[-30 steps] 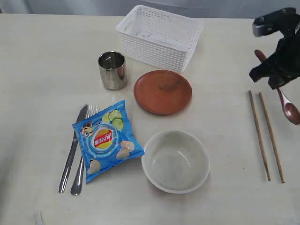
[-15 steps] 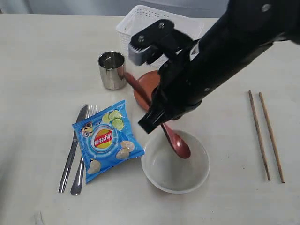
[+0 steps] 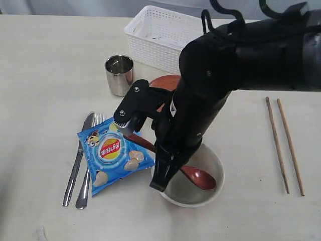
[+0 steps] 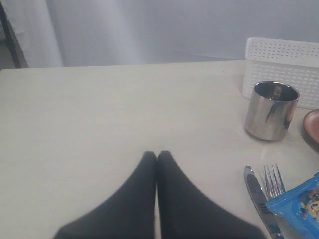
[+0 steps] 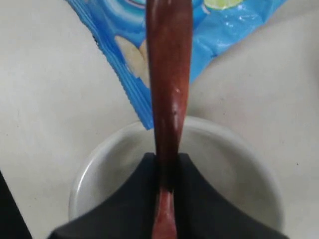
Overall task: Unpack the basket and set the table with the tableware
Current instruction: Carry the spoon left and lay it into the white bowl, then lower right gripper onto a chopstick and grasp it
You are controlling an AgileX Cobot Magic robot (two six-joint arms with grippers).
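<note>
Currently, exterior: right gripper (image 3: 163,173) clamps spoon (image 3: 199,178), scoop end down inside bowl (image 3: 193,202), handle slanting toward chip bag (image 3: 110,150). Left wrist — left gripper (image 4: 157,158) pinched together, empty, bowl unseen. Right wrist — handle crosses rim.

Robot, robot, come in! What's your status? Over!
Left gripper shut, empty. Right gripper shut on spoon, its head inside the bowl. Chip bag beside bowl, under the handle's far end.
</note>
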